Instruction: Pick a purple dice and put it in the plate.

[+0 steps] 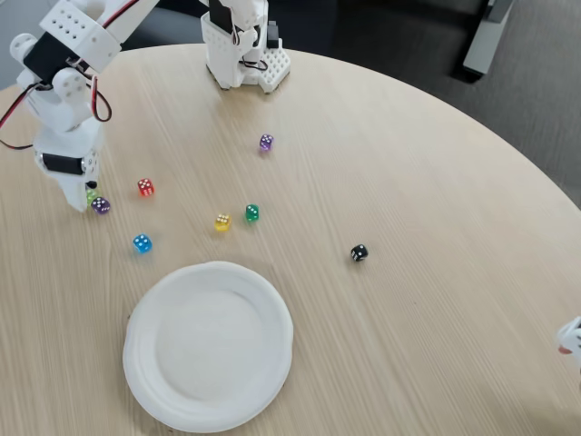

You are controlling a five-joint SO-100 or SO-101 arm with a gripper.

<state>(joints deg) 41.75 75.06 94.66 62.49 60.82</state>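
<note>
1. Your nearest purple dice point(101, 205) lies on the table point(427, 182) at the left of the fixed view, right at the tip of the gripper point(80, 202). It looks to be touching, or just beside, the white finger.
2. A second purple dice point(266, 142) sits farther up the table, below the arm's white base point(243, 45) and well apart from the first.
3. The plate point(209, 345) rests flat near the bottom edge of the view, down and to the right of the first purple dice, with nothing in it.
4. The gripper points down at the table, and a bit of green shows at its tip just above the purple dice. You cannot tell from this angle how wide the fingers stand, nor whether they have hold of anything.
5. Between the gripper and the plate you have a red dice point(145, 186) and a blue dice point(142, 242).
6. More to the right, a yellow dice point(222, 222) and a green dice point(252, 213) sit just beside each other.
7. A black dice point(359, 253) lies alone, farther right.
8. A small white and red object point(570, 338) shows at the right edge; what it is you cannot tell.
</note>
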